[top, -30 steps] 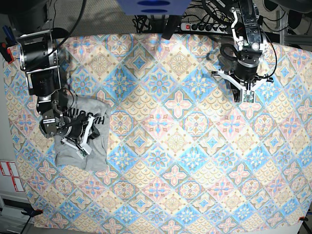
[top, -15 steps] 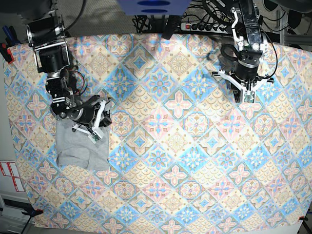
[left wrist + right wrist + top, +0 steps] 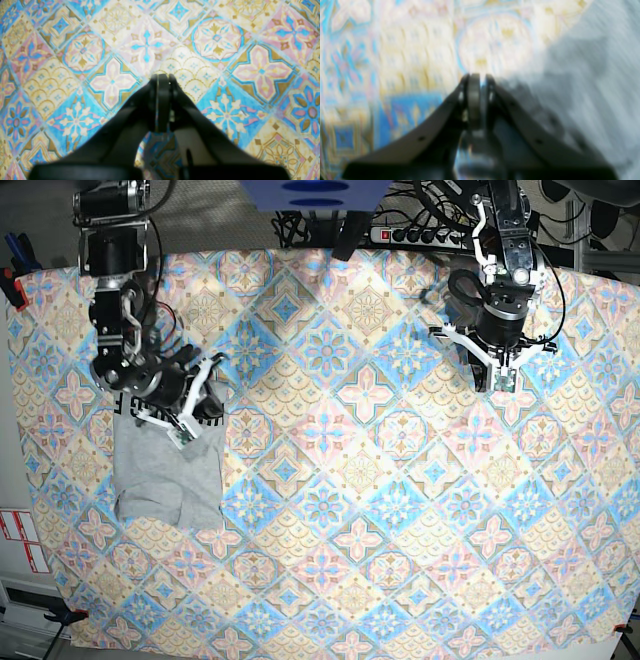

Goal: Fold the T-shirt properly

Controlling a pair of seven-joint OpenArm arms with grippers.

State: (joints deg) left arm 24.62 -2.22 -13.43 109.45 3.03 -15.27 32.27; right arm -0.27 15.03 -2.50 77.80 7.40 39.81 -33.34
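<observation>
Right gripper (image 3: 196, 412): jaws nearly together, a thin slit between the pads, nothing seen between them. It sits at the upper right corner of the T-shirt (image 3: 166, 475); contact with the fabric cannot be confirmed, as the wrist view is blurred. In that view the gripper (image 3: 477, 82) shows grey knit to one side and patterned cloth (image 3: 395, 50) to the other.

T-shirt: folded into a compact rectangle, lying flat on the cloth (image 3: 380, 510) near its left edge in the base view.

Left gripper (image 3: 503, 378): fully closed, empty, above bare cloth well apart from the T-shirt. Wrist view confirms pads pressed together (image 3: 162, 80).
</observation>
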